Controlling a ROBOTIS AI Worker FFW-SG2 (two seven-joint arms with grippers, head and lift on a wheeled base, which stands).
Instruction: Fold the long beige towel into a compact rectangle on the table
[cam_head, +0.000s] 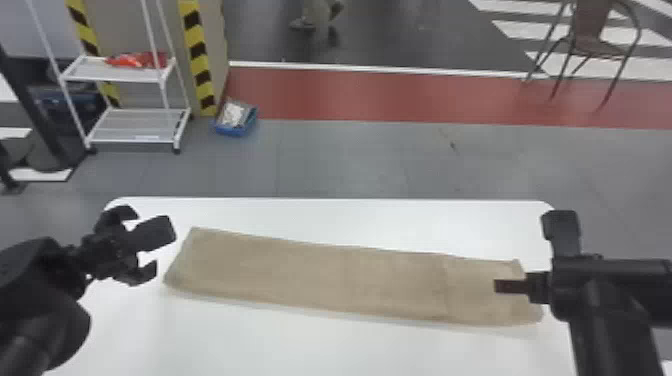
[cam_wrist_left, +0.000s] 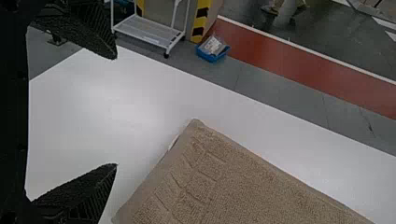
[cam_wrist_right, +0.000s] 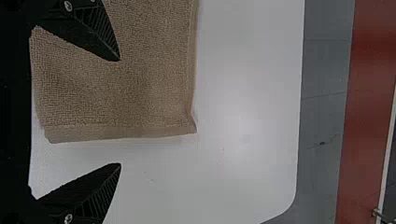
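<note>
- Laid flat and lengthwise across the bench: the long beige towel, running left to right, slightly aslant, with left end farther off and right end nearer. Probably stretched out this way to put one short end within reach of each arm.
- Faintly creased across toward the right end; perhaps doubled lengthwise already, though impossible to be sure.
- Just beyond the towel's left end: left gripper, fingers spread apart, gripping nothing. Likely placed there to come in at the short edge and leave the rest lying smooth.
- Over the right end: right gripper, fingers also parted and empty. From above, one finger over the cloth and the other past the hem, presumably to straddle the edge for a pinch. Only hovering, not touching.
- By the look of it, at the stage of lining up for a crosswise fold, with length left to reduce before reaching a compact rectangle. Next, probably, a close on one end, a lift and a carry toward the middle; at risk of catching only the top layer or dragging the cloth askew.
- At the left end's edge, a small white scrap, possibly a care label; no readable writing there, nor elsewhere on the cloth.
- On the floor beyond, a blue bin holding a packet, with no legible print.
</note>
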